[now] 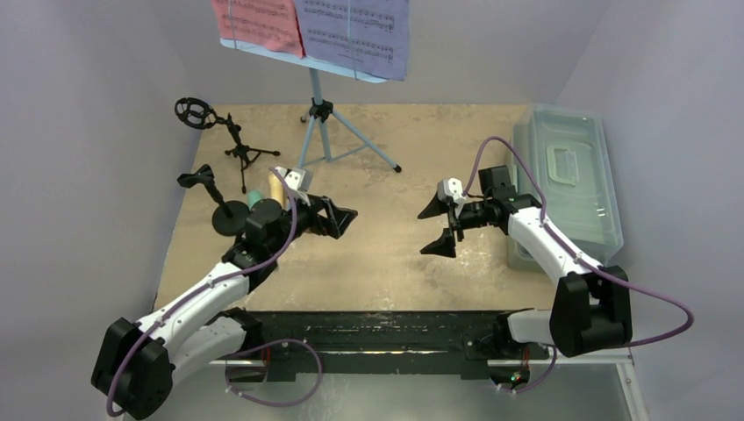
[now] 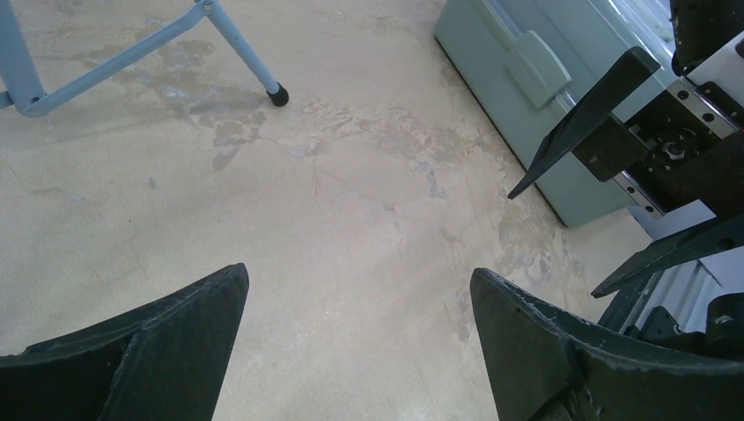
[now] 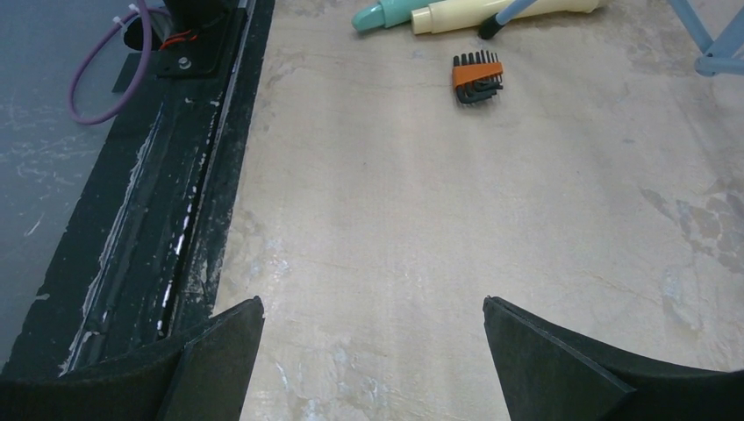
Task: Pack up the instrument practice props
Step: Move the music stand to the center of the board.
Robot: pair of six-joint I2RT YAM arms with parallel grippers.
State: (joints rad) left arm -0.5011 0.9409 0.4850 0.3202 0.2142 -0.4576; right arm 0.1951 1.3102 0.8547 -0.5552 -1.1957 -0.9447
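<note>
Hovering over the stained beige worktop [image 1: 377,263], my left end effector [image 1: 347,224] and right end effector [image 1: 422,233] gape empty; tub [image 1: 570,175] lines its three-o'clock edge.

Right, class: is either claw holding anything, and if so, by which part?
Nothing is held: the left claw and right claw are both open and empty.

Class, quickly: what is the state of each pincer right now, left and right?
Left pincer: open, holding nothing.
Right pincer: open, holding nothing.

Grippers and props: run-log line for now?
left gripper: open, empty | right gripper: open, empty | tripod: standing, pages on | microphones: on table
</note>
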